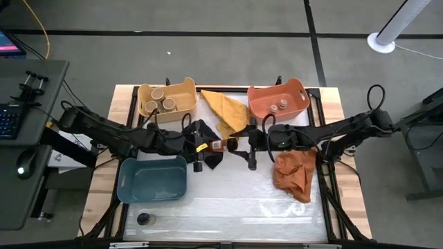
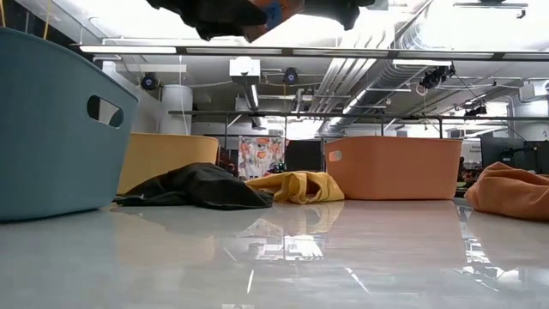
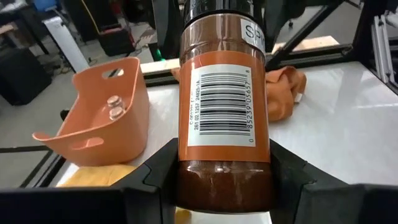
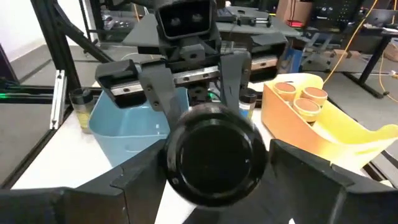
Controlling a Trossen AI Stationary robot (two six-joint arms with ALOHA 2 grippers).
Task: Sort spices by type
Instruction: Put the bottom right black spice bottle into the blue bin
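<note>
A spice jar (image 1: 220, 145) with brown contents, a barcode label and a black cap is held level above the table's middle, with my left gripper (image 1: 210, 145) shut on its bottom end. My right gripper (image 1: 243, 143) is open and faces it from the right. Its fingers (image 4: 146, 177) stand on either side of the black cap (image 4: 214, 152). Three tan-topped jars (image 1: 160, 102) sit in the yellow bin (image 1: 185, 88). Two small jars (image 1: 279, 106) sit in the orange bin (image 1: 259, 107). A dark jar (image 1: 144, 219) stands on the table at the near left. My left gripper pinches the jar's bottom end (image 3: 224, 180) between its two fingers (image 3: 155, 171). They come nearly level from the table's left and lie along the jar. The jar is lifted clear and lies level, cap toward the right. My right gripper's fingers flank the cap; I cannot tell whether they touch it.
A blue bin (image 1: 131, 181) stands at the near left with nothing showing in it. A black cloth (image 1: 202, 131) lies under the grippers, a yellow cloth (image 1: 225, 111) lies between the far bins, and an orange cloth (image 1: 294, 173) lies at the right. The near middle of the table is bare.
</note>
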